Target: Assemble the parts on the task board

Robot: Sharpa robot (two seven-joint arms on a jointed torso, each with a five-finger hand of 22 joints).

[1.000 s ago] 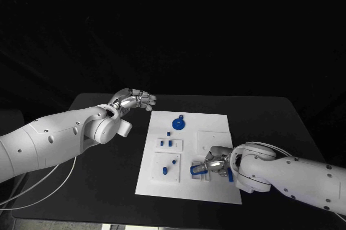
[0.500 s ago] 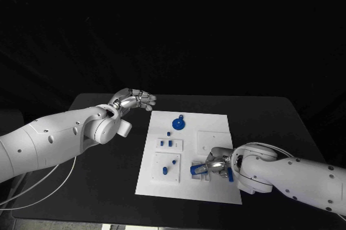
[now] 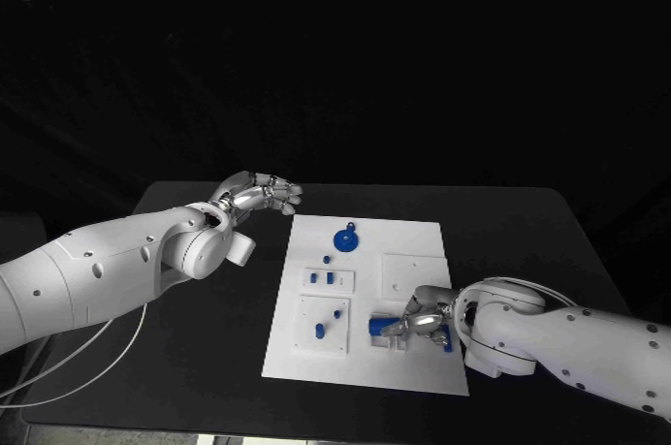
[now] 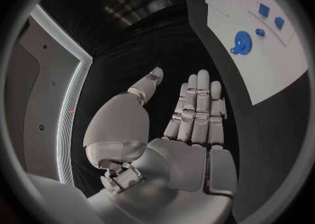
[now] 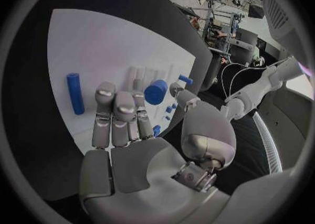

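Right hand pinches blue cylinder over task board

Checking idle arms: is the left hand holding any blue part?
No. The left hand has straight fingers with nothing in them, off the task board.

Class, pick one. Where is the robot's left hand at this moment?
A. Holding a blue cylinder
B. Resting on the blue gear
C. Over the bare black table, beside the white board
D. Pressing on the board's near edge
C: the left hand is over the black table, off the task board's far left corner, holding nothing.
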